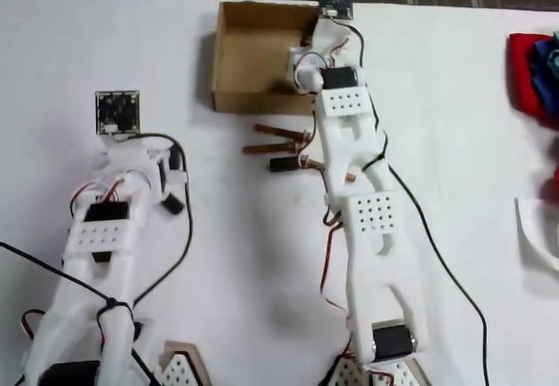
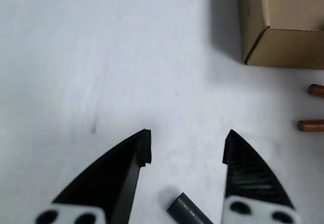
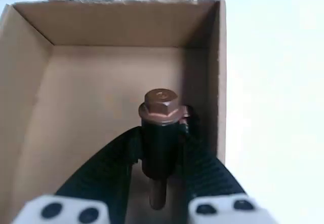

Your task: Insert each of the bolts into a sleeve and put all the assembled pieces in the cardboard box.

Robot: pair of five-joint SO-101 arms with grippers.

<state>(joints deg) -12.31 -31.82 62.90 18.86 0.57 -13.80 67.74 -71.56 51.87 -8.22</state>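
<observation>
- First, at the near left, the left claw [image 2: 187,143] is above the white table [image 2: 76,57]. Its jaws are wide apart and hold nothing.
- A dark sleeve [image 2: 185,211] lies on the table between these jaws, close to their base. I cannot tell if it touches either of them.
- Farther, near the middle of the table, at least two copper bolts [image 1: 266,148] lie loose just left of the right arm, one beside the other.
- A second sleeve [image 1: 284,164] lies just near of these bolts, also beside the arm.
- Just beyond the bolts stands the box [image 1: 253,54], open at the top.
- The right claw [image 3: 159,148] is over the inside of the box, at its right side. It is closed tightly on the held sleeve [image 3: 159,153].
- A bolt is pushed through this sleeve. Its head [image 3: 161,105] sticks out at one end and the tip of the shank at the other.
- I cannot tell if this piece touches the floor of the box.
- At the far right edge of the table lies a red cloth [image 1: 533,72], well apart from the arms.
</observation>
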